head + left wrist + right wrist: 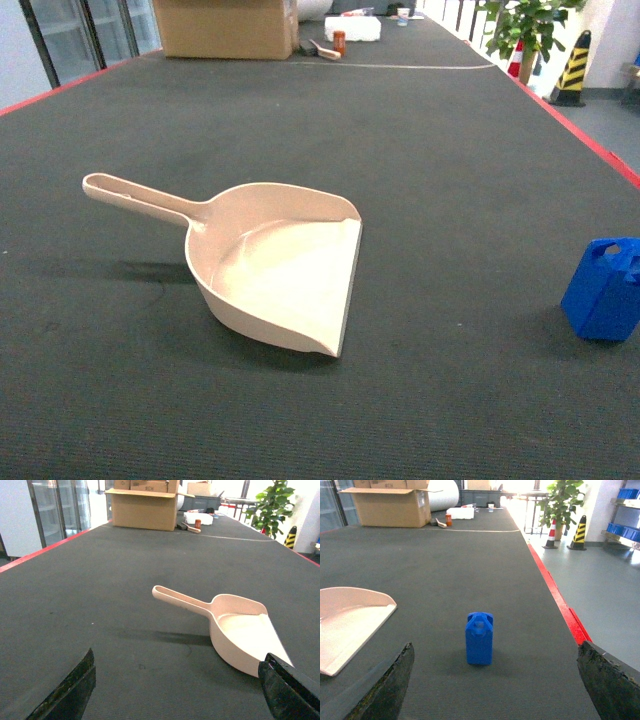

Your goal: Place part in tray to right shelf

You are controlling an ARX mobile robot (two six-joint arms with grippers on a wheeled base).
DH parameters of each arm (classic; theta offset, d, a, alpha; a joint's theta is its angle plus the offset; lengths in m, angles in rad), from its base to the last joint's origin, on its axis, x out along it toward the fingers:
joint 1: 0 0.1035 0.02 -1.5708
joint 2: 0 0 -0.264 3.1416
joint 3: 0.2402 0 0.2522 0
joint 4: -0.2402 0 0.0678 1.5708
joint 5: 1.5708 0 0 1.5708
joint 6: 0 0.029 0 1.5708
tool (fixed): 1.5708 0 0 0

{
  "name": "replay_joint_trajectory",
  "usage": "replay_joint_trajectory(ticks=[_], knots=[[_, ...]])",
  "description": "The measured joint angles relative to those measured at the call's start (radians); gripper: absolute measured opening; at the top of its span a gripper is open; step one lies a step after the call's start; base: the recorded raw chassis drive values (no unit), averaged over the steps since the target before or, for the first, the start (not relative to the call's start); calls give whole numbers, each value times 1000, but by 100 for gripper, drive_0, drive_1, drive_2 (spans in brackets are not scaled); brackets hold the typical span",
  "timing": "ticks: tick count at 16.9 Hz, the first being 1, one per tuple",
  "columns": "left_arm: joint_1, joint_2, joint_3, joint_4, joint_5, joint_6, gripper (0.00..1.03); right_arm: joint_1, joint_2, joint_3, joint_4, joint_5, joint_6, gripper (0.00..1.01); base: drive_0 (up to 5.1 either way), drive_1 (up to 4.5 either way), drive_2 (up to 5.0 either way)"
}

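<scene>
The beige tray (285,270) lies empty on the dark mat in the middle of the head view, handle pointing up-left. It also shows in the left wrist view, tray (240,635), and at the left edge of the right wrist view, tray (347,620). The small blue part (603,290) stands upright on the mat at the right edge. In the right wrist view the part (479,638) stands ahead of my right gripper (495,680), which is open and empty. My left gripper (177,687) is open and empty, the tray ahead to its right. The right shelf shows at the upper right of the right wrist view.
A cardboard box (225,27) and small items (350,28) sit at the mat's far end. The red edge (560,600) runs along the right side, with floor, cones (579,526) and a plant (562,502) beyond.
</scene>
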Motion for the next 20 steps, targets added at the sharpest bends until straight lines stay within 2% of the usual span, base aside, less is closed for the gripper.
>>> replay_joint_trajectory(ticks=[20], knots=[[0, 0, 0, 0, 0, 0, 98, 0, 0, 0, 0, 0, 0, 98, 0, 0, 0]])
